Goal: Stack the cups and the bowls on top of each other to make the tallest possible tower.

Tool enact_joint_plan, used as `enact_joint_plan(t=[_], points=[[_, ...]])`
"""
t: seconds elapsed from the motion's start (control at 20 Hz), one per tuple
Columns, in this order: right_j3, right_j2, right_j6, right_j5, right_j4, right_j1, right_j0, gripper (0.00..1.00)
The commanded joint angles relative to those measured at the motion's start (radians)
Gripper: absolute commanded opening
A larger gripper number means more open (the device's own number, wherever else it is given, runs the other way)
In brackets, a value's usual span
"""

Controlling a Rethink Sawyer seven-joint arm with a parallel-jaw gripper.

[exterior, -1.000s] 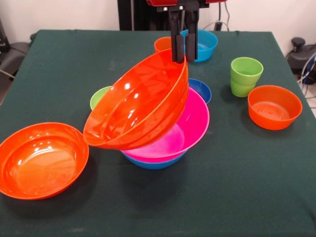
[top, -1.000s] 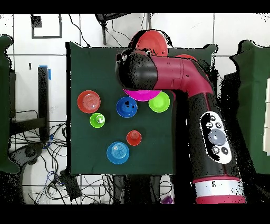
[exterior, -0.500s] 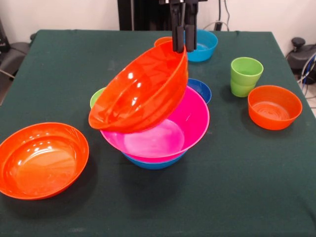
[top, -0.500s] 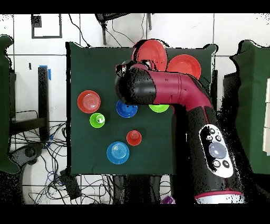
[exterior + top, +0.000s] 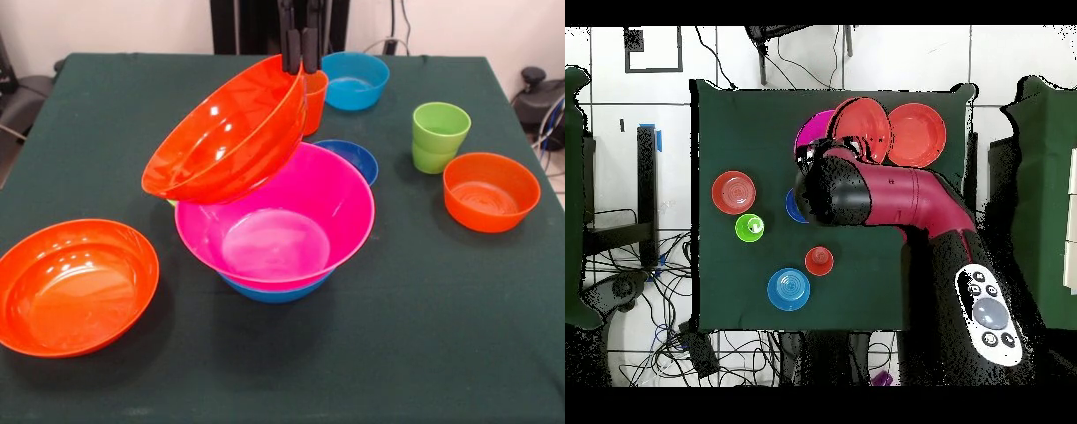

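My gripper is shut on the far rim of a large orange bowl. The bowl hangs tilted, its low edge just above the near left rim of the tower. The tower is a large pink bowl nested in a large blue bowl. In the overhead view the held bowl overlaps the pink bowl, and the arm hides the gripper. A second large orange bowl sits alone at the near left. The small lime green bowl is almost wholly hidden behind the held bowl.
Behind the tower stand an orange cup, a light blue bowl and a dark blue bowl. At the right are two nested lime green cups and a small orange bowl.
The gripper has moved left in the front view, carrying the orange bowl. The bowl has come off the pink bowl, whose inside now shows.
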State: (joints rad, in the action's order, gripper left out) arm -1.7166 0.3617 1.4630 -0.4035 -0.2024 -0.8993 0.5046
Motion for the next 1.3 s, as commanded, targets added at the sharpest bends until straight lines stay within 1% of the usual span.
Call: enact_joint_plan(t=[0.05, 0.45, 0.65, 0.8, 1.1, 1.3], points=[[-0.098, 0.02, 0.102, 0.058, -0.031, -0.003, 0.002, 0.0], [-0.072, 0.015, 0.099, 0.074, -0.033, 0.038, 0.002, 0.0], [-0.061, -0.003, 0.077, 0.09, -0.075, 0.112, -0.001, 0.0], [-0.057, -0.031, 0.075, 0.129, -0.11, 0.16, -0.007, 0.0], [-0.061, -0.024, 0.078, 0.152, -0.113, 0.181, 0.009, 0.0], [-0.061, -0.023, 0.077, 0.149, -0.117, 0.179, 0.008, 0.0]])
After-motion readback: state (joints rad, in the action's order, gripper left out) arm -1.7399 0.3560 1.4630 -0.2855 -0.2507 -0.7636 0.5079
